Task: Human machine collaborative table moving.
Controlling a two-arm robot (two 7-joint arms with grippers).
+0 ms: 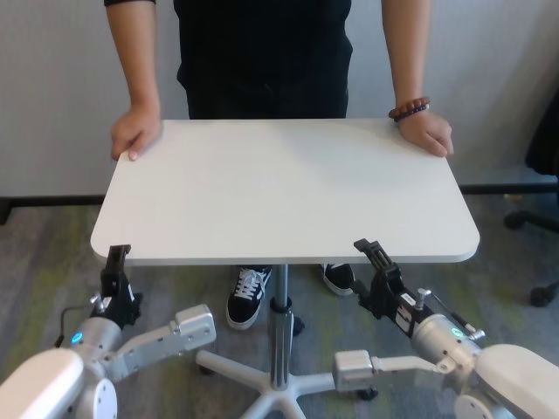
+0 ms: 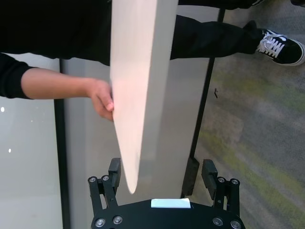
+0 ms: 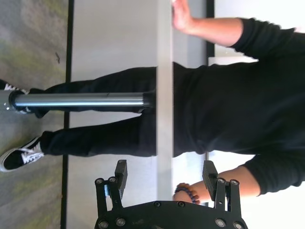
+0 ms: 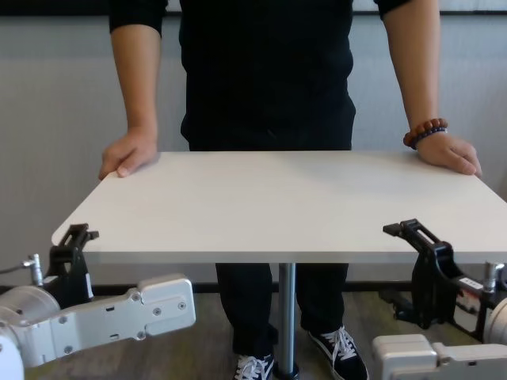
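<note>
The white table [image 1: 288, 188] stands on a silver centre pole [image 1: 280, 323] right in front of me. The human [image 1: 262, 52] in black stands at its far side, with one hand [image 1: 135, 131] on the far left corner and the other, with the bead bracelet [image 1: 409, 109], on the far right corner. My left gripper [image 1: 115, 262] is open at the near left corner; in the left wrist view [image 2: 162, 171] the table edge [image 2: 138, 119] lies between its jaws. My right gripper [image 1: 371, 255] is open at the near edge, right of the pole; the edge [image 3: 164, 95] runs between its jaws [image 3: 165, 174].
The table's white star base [image 1: 271, 384] with castors sits on grey carpet between my forearms. The person's black-and-white sneakers [image 1: 249, 292] are close to the pole. A black office chair [image 1: 541, 166] stands at the right. A grey wall is behind the person.
</note>
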